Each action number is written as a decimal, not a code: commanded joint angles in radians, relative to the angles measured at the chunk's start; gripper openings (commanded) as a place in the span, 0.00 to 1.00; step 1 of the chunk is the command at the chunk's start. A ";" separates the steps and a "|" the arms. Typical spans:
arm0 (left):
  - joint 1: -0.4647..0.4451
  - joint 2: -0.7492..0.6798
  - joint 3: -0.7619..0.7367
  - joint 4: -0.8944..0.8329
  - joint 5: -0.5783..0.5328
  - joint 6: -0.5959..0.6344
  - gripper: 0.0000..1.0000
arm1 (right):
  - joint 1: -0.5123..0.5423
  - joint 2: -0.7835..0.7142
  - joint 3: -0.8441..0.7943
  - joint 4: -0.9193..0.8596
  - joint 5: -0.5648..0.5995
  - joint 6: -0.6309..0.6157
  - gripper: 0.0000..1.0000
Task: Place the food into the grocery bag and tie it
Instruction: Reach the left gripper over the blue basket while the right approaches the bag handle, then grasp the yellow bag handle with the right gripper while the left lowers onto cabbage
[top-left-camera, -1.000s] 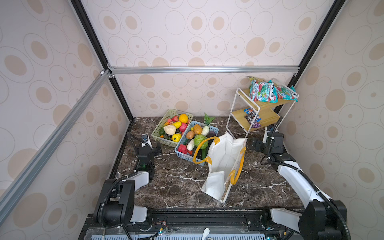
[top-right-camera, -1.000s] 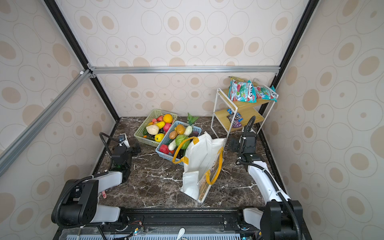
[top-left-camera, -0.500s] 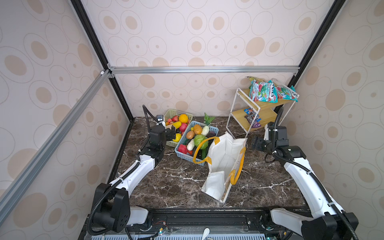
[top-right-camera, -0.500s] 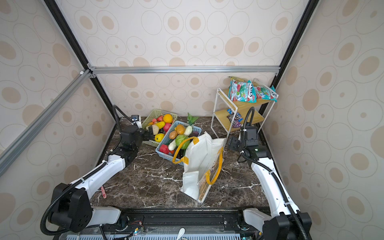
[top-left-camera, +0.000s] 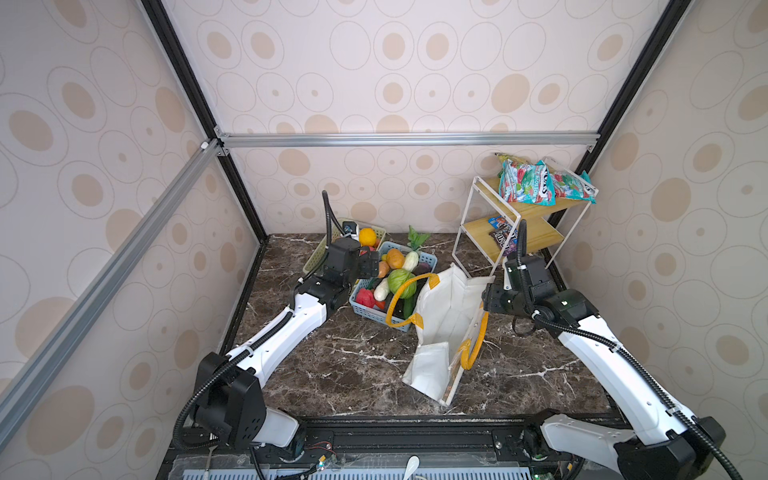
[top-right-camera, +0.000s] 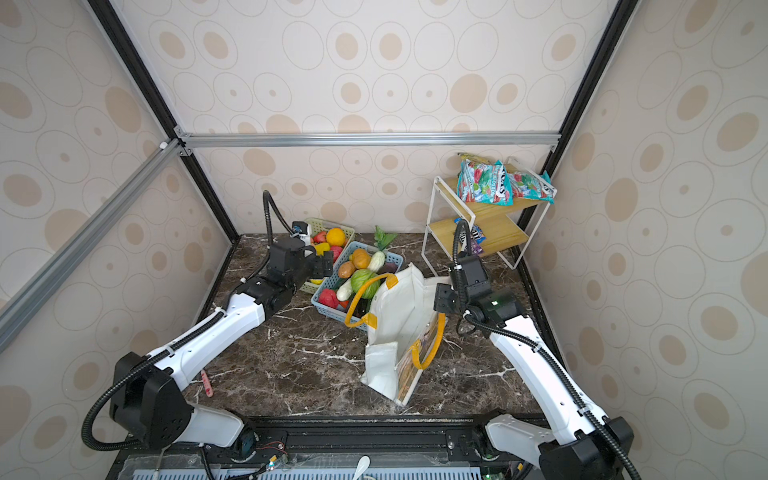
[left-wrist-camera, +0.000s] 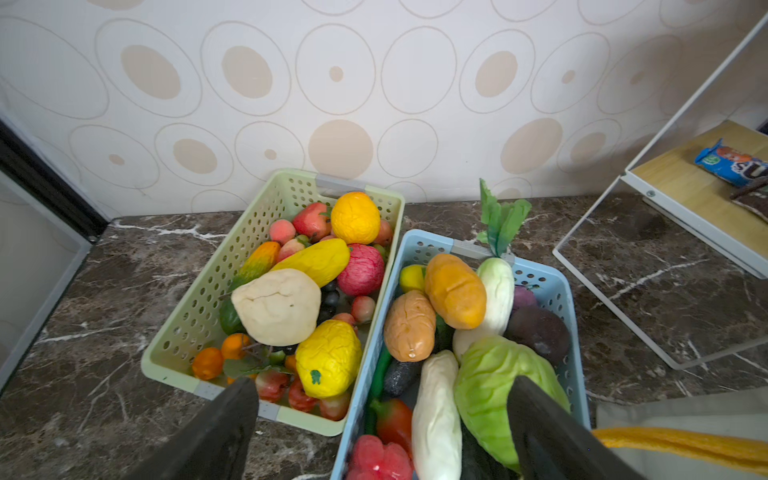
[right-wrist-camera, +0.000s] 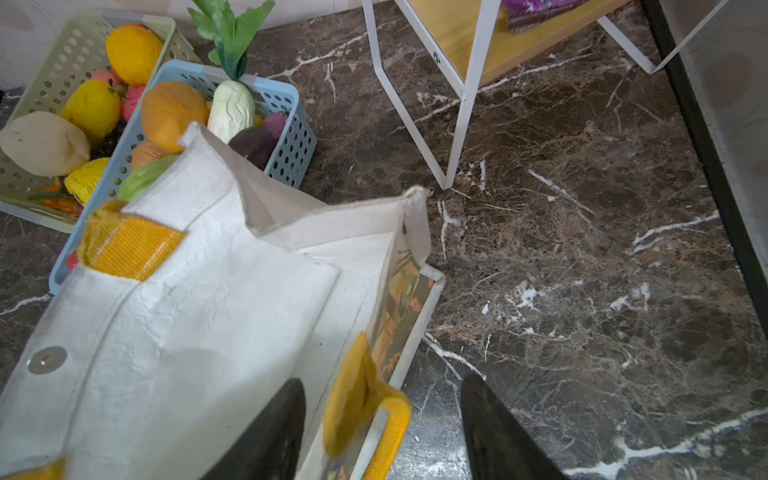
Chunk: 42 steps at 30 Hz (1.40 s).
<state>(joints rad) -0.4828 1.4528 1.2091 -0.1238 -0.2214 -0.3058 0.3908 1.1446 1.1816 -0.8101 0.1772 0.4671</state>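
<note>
Hovers with left gripper (left-wrist-camera: 382, 384) spread empty above where green basket meets blue basket (left-wrist-camera: 540, 274), the nearer arm; straddles rim of bag (right-wrist-camera: 187, 316) beside that basket with right gripper (right-wrist-camera: 383, 382) parted, gripping nothing.

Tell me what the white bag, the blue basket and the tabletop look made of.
Grocery bag: likely coated woven fabric, creased, with stitched hems. Blue basket: moulded plastic, slight sheen, perforated walls. Tabletop: marble or marble-look surface, white veins.

Am reading "SU" on blue wrapper (left-wrist-camera: 733, 164), lying on wooden shelf (left-wrist-camera: 681, 187); am making out "BLOSSOM" on teal snack packet (top-left-camera: 527, 185); rest too small.
</note>
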 joint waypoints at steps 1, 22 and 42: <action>-0.041 0.036 0.081 -0.098 0.003 -0.039 0.92 | 0.023 -0.033 0.006 -0.060 0.025 0.070 0.61; -0.172 0.183 0.261 -0.198 0.000 -0.058 0.94 | 0.044 0.006 -0.114 0.083 -0.041 0.166 0.39; -0.173 0.183 0.265 -0.218 -0.027 -0.064 0.95 | 0.044 0.032 -0.127 0.161 0.066 0.330 0.07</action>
<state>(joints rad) -0.6483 1.6451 1.4315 -0.3298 -0.2264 -0.3531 0.4301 1.1690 1.0657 -0.6720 0.1955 0.7452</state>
